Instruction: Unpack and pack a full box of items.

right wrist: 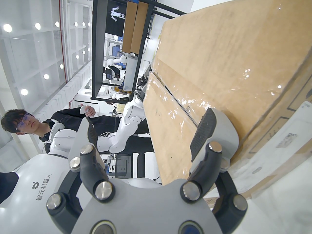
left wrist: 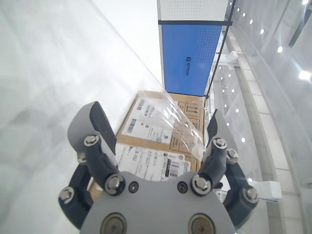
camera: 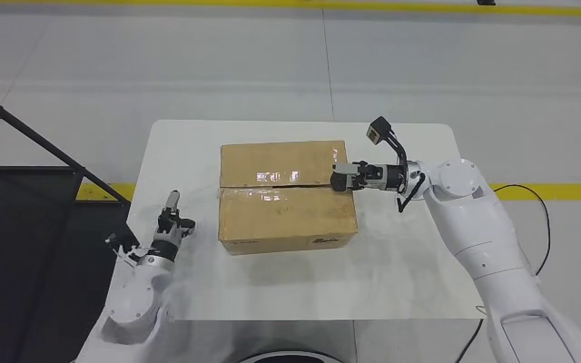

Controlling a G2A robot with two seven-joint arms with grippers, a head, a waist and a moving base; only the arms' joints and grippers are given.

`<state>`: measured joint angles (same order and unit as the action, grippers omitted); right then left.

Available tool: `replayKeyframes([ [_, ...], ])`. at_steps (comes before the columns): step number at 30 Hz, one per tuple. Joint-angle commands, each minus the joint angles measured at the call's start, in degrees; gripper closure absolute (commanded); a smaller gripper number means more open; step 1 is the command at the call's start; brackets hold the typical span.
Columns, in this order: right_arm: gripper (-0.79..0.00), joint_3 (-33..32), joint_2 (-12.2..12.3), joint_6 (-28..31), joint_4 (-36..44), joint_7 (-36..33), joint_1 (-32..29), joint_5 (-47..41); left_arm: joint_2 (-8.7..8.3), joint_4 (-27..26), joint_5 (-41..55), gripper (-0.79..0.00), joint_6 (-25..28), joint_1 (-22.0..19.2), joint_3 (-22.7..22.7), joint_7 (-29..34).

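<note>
As the box (camera: 286, 195) lies closed, the right end effector (camera: 338, 178) gapes.

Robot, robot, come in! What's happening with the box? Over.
Left gripper open, short of the box. Right gripper open at its closed top seam. Loose clear tape on one end. Over.

Looking down at a white table (camera: 182, 163) standing on grey floor (camera: 272, 63). Seeing a yellow stripe (camera: 554, 191) running across that floor, showing on both sides of the table. Noticing a dark panel (camera: 45, 236) standing at the table's left, and a blue board (left wrist: 185, 57) rising in the room behind.
</note>
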<state>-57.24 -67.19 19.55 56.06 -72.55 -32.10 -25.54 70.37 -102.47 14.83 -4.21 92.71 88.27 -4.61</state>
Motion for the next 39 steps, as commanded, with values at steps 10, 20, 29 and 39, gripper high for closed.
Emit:
replayKeyframes([
  [10,-0.785,0.0,0.0,0.0,0.0,0.0,0.0,0.0,0.8,10.35,5.65,-0.785,3.72,-8.91,-0.68,2.39],
  [20,-0.785,0.0,0.0,0.0,0.0,0.0,0.0,0.0,0.47,0.06,-6.1,-0.785,6.63,-5.78,4.11,-4.73],
  [29,-0.785,-0.71,0.24,-0.62,3.01,3.46,-1.38,1.2,0.47,-10.95,-12.82,-0.785,4.4,-4.76,6.56,-6.54],
  [39,-0.785,-5.42,1.86,-2.47,11.45,7.15,-4.33,4.19,0.75,-16.08,-20.76,-0.785,0.2,-9.73,2.1,-4.44],
])
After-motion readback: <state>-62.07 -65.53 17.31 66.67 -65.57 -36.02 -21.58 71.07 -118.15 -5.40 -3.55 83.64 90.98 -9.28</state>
